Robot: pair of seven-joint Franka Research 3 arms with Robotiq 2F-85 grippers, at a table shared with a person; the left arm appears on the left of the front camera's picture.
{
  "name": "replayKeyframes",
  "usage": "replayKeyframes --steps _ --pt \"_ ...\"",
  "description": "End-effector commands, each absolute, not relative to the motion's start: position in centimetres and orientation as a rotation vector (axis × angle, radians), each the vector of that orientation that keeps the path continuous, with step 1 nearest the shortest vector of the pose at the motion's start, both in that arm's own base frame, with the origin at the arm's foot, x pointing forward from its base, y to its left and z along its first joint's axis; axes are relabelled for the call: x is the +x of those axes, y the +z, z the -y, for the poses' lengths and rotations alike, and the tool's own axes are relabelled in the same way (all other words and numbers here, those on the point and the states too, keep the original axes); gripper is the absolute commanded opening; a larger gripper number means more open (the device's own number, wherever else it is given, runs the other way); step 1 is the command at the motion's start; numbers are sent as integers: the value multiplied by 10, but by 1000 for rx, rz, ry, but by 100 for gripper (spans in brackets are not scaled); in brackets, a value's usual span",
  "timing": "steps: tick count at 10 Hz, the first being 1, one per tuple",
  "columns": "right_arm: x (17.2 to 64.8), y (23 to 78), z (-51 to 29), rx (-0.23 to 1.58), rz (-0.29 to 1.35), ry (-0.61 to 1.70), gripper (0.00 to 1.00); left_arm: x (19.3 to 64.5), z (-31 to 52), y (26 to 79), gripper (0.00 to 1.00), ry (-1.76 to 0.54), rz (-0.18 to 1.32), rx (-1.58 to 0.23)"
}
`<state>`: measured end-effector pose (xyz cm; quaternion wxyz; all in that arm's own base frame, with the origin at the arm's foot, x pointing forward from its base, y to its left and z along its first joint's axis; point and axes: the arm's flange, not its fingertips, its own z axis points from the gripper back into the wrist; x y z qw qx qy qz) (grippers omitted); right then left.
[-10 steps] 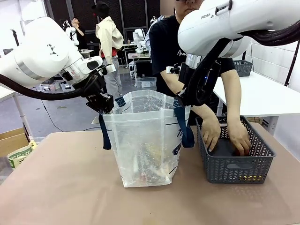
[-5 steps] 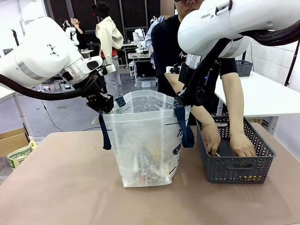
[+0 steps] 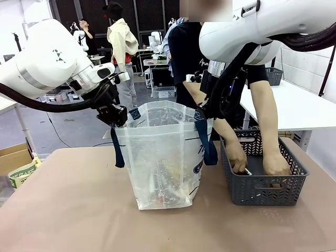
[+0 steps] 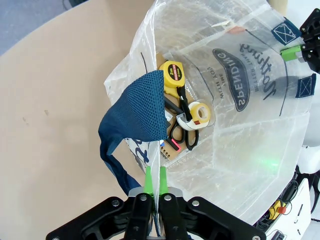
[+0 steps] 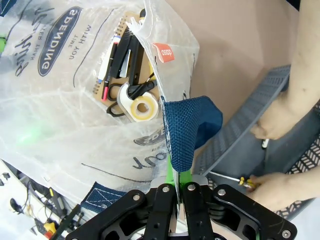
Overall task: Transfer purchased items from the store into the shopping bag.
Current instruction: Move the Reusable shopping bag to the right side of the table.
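basket [image 3: 265, 193] lattice hides its goods; person's hands [image 3: 275, 165] half sunk inside

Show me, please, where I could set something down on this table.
The table is bare left of the shopping bag and along its near edge. Crowded: the gap between bag and basket, and the basket, holding the person's hands.
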<state>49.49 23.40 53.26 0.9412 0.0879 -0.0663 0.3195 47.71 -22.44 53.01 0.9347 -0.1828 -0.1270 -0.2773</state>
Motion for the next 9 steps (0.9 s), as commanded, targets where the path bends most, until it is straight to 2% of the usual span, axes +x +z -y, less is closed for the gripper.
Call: replayKeyframes --steps 1,9 --pt "495 532 -233 179 134 650 0 477 224 532 0 -564 266 -368" --pt "495 532 -233 179 134 650 0 477 224 532 0 -564 266 -368"
